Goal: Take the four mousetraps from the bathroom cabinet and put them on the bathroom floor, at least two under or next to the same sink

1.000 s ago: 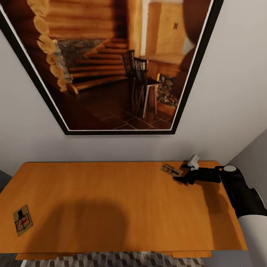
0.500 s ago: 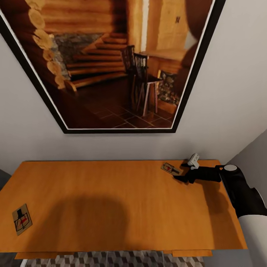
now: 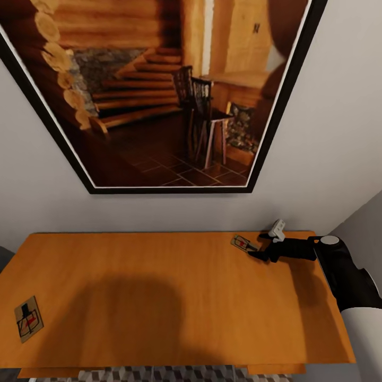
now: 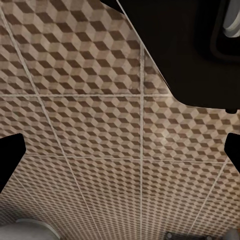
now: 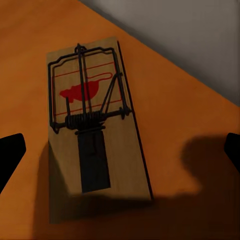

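Two mousetraps lie flat on the orange-brown cabinet (image 3: 159, 286) top. One mousetrap (image 3: 244, 243) is at the far right near the wall, and its wire and red mark fill much of the right wrist view (image 5: 92, 135). My right gripper (image 3: 258, 246) hovers just right of it, open, with its fingers (image 5: 10, 155) spread wide on either side and nothing held. The other mousetrap (image 3: 27, 319) sits at the front left edge. My left gripper (image 4: 120, 155) hangs open over the cube-patterned bathroom floor (image 4: 90, 125).
A large black-framed picture (image 3: 159, 95) hangs on the pale wall behind the cabinet. A side wall (image 3: 366, 223) closes in at the right end. A strip of patterned floor (image 3: 159, 374) shows below the cabinet's front edge. Dark robot body (image 4: 190, 45) looms over the tiles.
The head view has shifted slightly, so the camera moved. The right gripper and both mousetraps keep their places on the cabinet.
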You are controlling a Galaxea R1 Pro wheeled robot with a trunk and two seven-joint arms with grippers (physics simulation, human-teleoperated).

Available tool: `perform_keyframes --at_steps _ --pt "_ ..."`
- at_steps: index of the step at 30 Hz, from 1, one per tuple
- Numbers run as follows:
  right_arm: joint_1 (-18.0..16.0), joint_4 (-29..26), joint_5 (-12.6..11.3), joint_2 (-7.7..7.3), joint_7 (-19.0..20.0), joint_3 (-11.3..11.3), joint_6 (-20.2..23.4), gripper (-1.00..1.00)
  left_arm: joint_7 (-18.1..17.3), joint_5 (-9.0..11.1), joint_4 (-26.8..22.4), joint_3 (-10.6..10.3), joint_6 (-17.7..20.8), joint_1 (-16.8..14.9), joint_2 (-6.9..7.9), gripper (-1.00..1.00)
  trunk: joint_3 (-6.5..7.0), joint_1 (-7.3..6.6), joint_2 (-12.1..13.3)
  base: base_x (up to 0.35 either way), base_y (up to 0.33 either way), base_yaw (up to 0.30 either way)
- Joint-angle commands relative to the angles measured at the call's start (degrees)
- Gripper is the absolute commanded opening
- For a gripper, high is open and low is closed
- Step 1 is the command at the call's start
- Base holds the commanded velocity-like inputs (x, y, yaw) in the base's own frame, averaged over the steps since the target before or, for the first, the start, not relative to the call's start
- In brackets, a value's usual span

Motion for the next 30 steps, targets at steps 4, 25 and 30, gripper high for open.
perform_keyframes --at_steps 4,25,30 --pt "0.0 1.11 0.4 0.03 0.31 -0.02 0.57 1.0 0.09 0.54 0.13 -0.5 -0.33 -0.04 -0.04 1.0 -0.08 0.05 -0.07 0.003 0.0 0.0" --pt "0.0 1.11 0.4 0.03 0.31 0.04 0.57 1.0 0.09 0.54 0.13 -0.5 -0.33 -0.04 -0.04 1.0 -0.08 0.05 -0.07 -0.012 0.016 0.0" --pt "0.0 1.11 0.4 0.03 0.31 0.1 0.53 1.0 0.09 0.54 0.13 -0.5 -0.33 -0.04 -0.04 1.0 -0.08 0.05 -0.07 -0.002 0.002 0.0"
